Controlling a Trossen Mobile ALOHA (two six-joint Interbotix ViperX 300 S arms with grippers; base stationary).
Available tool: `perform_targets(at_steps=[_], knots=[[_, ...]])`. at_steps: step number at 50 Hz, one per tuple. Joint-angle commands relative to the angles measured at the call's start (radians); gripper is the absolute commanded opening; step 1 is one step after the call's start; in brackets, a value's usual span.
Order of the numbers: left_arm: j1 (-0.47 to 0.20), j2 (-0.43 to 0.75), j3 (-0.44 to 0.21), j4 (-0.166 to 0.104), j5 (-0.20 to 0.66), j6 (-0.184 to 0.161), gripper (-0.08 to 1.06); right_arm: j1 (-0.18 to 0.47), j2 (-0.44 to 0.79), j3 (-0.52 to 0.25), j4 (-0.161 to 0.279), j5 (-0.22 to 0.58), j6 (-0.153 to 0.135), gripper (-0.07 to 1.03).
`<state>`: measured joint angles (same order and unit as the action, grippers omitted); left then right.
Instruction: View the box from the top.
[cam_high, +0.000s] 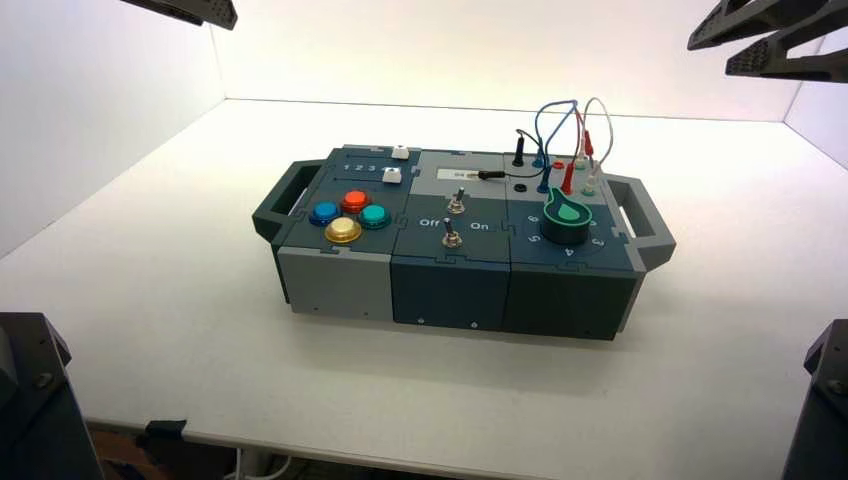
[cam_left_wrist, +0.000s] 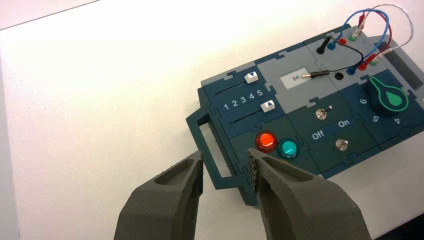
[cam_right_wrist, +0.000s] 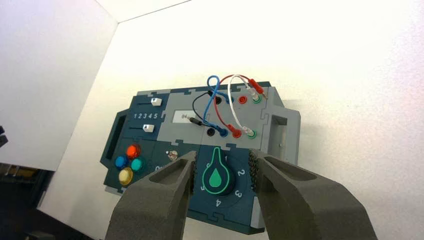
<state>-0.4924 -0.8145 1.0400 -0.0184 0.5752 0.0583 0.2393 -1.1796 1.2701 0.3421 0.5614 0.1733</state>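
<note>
Your box (cam_high: 455, 250) sits mid-desk (cam_high: 180, 290), long side across the high view, a handle at each end (3 and 9 o'clock). Both arms are up high, w/ neither touching anything.

Left gripper (cam_left_wrist: 226, 172) hangs above the box's 9 o'clock end; its fingers (cam_left_wrist: 172, 192) are spread apart, nothing between them, w/ the left handle (cam_left_wrist: 212, 150) showing through the gap. Its wrist cam gives you two white sliders (cam_left_wrist: 251, 77) beside a 1–5 scale, a red button (cam_left_wrist: 266, 141) and teal button (cam_left_wrist: 288, 148), plus two toggle switches (cam_left_wrist: 324, 113) either side of "Off / On" lettering.

Right gripper (cam_right_wrist: 221, 170) hangs above the 3 o'clock end, fingers (cam_right_wrist: 300, 195) also released and apart, framing the green-topped dial (cam_right_wrist: 216, 176) (numbers 1–6 ring it). From there you also see the blue, red, white and black plug wires (cam_right_wrist: 220, 102) looped over the sockets at the box's 12 o'clock edge.

In the high view the blue button (cam_high: 323, 212) and yellow button (cam_high: 343, 230) round out the cluster of four at about 9 o'clock on the top panel.
</note>
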Motion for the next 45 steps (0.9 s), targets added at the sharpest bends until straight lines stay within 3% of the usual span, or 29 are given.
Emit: perform_targets(at_steps=[1, 19, 26, 30, 33, 37, 45], knots=[[-0.005, -0.003, -0.015, -0.005, -0.005, 0.002, 0.49, 0.000, -0.002, -0.012, 0.006, -0.005, -0.002, 0.55], [-0.005, 0.002, -0.014, 0.000, -0.011, 0.006, 0.49, 0.002, -0.002, -0.012, 0.006, -0.002, -0.005, 0.55], [-0.005, 0.002, -0.032, 0.008, 0.017, 0.026, 0.48, 0.012, 0.002, -0.058, 0.006, 0.044, -0.021, 0.55], [-0.005, 0.008, -0.091, 0.008, 0.086, 0.031, 0.48, 0.021, 0.018, -0.138, -0.002, 0.120, -0.078, 0.54], [-0.005, 0.020, -0.158, 0.008, 0.150, 0.046, 0.48, 0.020, 0.061, -0.241, -0.017, 0.204, -0.149, 0.54], [-0.005, 0.060, -0.287, 0.006, 0.250, 0.089, 0.48, 0.021, 0.141, -0.380, -0.040, 0.313, -0.224, 0.53], [-0.002, 0.224, -0.588, 0.000, 0.506, 0.169, 0.48, 0.025, 0.356, -0.644, -0.086, 0.532, -0.333, 0.53]])
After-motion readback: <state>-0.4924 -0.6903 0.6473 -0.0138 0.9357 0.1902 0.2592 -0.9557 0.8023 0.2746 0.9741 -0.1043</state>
